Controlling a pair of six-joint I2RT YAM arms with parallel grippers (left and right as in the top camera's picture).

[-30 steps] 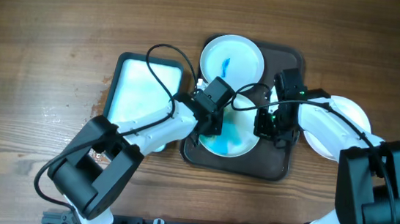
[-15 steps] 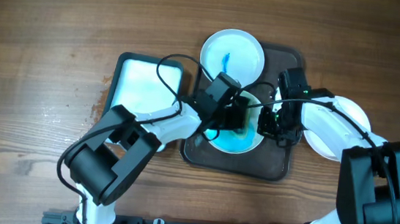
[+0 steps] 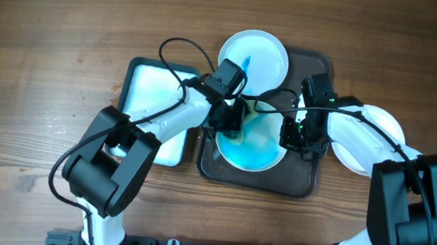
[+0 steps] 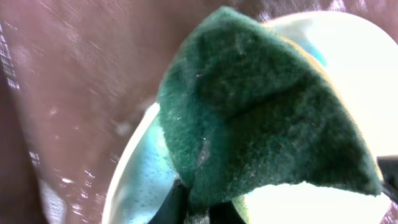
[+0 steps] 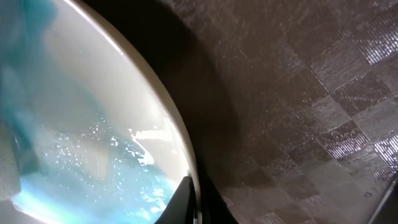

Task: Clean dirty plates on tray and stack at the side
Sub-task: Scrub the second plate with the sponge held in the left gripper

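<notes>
A dark brown tray [image 3: 297, 178] holds two white plates. The near plate [image 3: 252, 146] is smeared blue in part. The far plate [image 3: 261, 58] has a blue streak and overhangs the tray's back edge. A third, clean plate [image 3: 371, 125] lies on the table right of the tray. My left gripper [image 3: 231, 117] is shut on a green sponge [image 4: 261, 118] pressed on the near plate's left rim [image 4: 134, 168]. My right gripper [image 3: 291, 136] is shut on that plate's right rim [image 5: 174, 134].
A smaller black-rimmed white tray [image 3: 157, 92] lies left of the brown tray, partly under my left arm. Cables loop over both arms above the plates. Bare wooden table [image 3: 67, 27] surrounds everything.
My left gripper has swept the sponge from the plate's middle-right back to its upper-left edge. The right gripper has kept its hold on the rim.
</notes>
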